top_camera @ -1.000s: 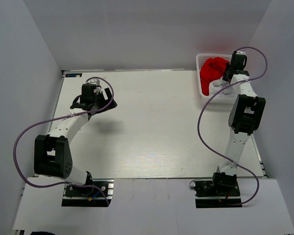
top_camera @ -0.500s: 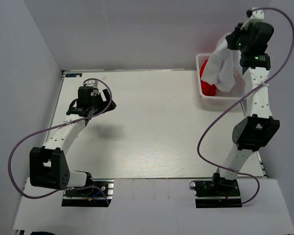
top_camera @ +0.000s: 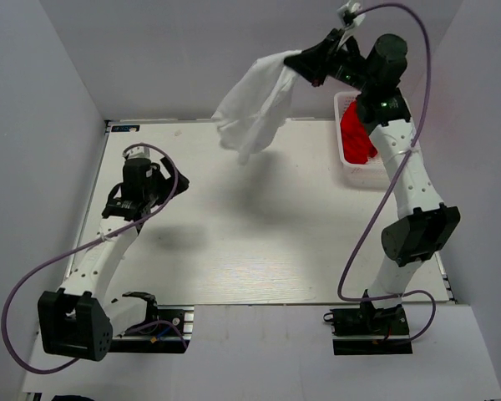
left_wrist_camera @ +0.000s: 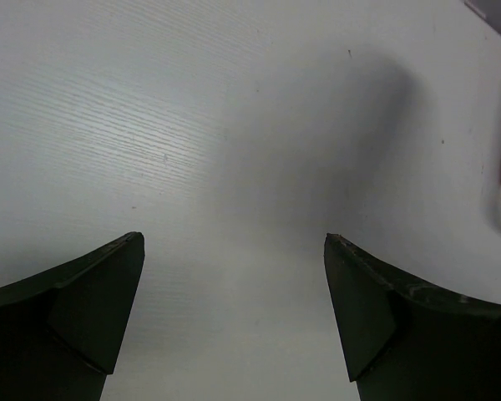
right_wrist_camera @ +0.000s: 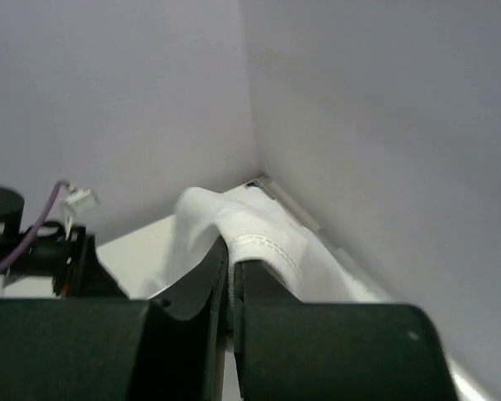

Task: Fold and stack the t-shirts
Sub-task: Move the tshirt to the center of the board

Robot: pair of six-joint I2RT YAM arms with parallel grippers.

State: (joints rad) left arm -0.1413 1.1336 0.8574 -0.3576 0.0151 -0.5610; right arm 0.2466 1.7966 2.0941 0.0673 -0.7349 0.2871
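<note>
While the right gripper (top_camera: 299, 64) clamped the white t-shirt (top_camera: 255, 104) aloft over the far tabletop (top_camera: 259, 242), the left gripper (left_wrist_camera: 234, 242) stood wide; red t-shirt (top_camera: 357, 134) lay in basket (top_camera: 341, 154).

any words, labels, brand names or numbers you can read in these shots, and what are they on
None can be read.
The small dark strip at the far left corner of the table: too small to read.
The white t-shirt and the red t-shirt: no print shows.
</note>
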